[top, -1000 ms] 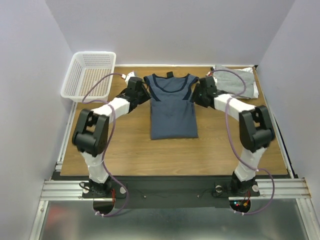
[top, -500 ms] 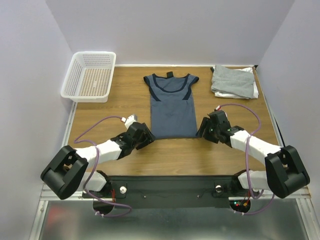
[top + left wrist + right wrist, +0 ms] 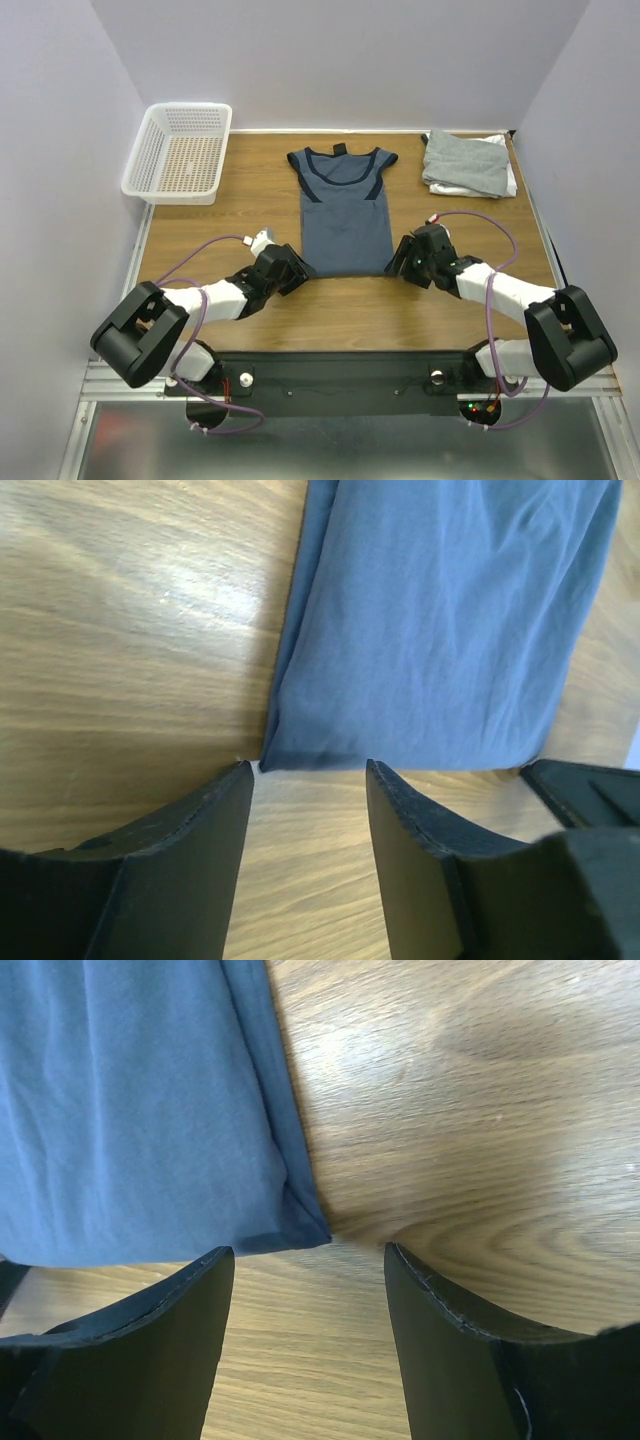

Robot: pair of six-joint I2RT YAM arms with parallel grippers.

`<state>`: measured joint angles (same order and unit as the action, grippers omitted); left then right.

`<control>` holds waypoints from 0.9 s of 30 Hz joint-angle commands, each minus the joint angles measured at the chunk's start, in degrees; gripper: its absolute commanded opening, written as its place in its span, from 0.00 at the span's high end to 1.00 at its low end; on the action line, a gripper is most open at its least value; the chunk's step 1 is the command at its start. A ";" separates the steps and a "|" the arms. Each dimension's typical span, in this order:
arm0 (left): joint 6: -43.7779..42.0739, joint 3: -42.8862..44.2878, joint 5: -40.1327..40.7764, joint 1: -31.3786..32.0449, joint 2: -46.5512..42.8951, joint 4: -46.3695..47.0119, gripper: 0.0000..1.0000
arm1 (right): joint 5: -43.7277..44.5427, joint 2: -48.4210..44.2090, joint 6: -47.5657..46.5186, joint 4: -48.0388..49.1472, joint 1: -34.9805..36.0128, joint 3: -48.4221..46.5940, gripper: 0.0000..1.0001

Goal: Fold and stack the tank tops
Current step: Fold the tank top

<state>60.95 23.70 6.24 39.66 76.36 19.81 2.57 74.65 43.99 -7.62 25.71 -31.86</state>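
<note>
The navy tank top [image 3: 345, 215] lies flat in the middle of the table [image 3: 330, 315]. Its neck points to the far edge and its bottom hem to the near edge. Its sides look folded in, so it is a long narrow shape. The left gripper [image 3: 308, 770] sits low at the hem's left corner, and the right gripper [image 3: 305, 1252] at the hem's right corner. Both have their fingers spread wide and hold nothing. Each cloth corner lies just ahead of the fingertips.

What could go wrong? The cloth is thin and soft. If the fingers close too high, they may pinch only the top layer, and the fold would fall open when lifted. If they close too far out, they may miss the corner and just scrape the wood. If one side grabs and the other slips, the top would twist and fold crooked.

A folded grey tank top [image 3: 465, 163] lies on a white tank top [image 3: 510, 182] at the far right corner. A white mesh basket [image 3: 178, 150] sits at the far left corner
</note>
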 commanded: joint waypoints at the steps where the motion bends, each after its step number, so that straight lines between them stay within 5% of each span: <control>1: 1.80 0.20 -0.09 0.24 2.74 0.58 0.41 | 0.51 -0.65 1.63 3.22 0.74 0.83 0.33; 5: 2.68 0.38 0.53 0.24 3.71 0.58 0.46 | 0.68 0.75 1.98 4.19 0.74 0.48 0.33; 17: 0.58 3.89 1.49 0.24 6.08 -1.71 0.60 | 1.65 7.08 2.16 6.39 0.74 -1.98 0.58; 20: -0.92 5.21 1.76 0.24 6.87 -2.32 0.73 | 1.65 7.96 1.45 6.39 0.74 -3.03 0.70; 23: -2.23 7.23 1.41 0.24 7.67 -3.81 0.97 | 1.22 7.97 0.32 6.12 0.74 -3.65 0.87; 27: -4.43 8.55 -0.87 0.51 6.18 -6.88 1.00 | -0.19 6.30 -1.18 3.67 0.74 -3.65 1.00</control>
<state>59.75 30.26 6.11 39.75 83.72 17.10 2.94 82.21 45.06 -1.19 25.98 -34.04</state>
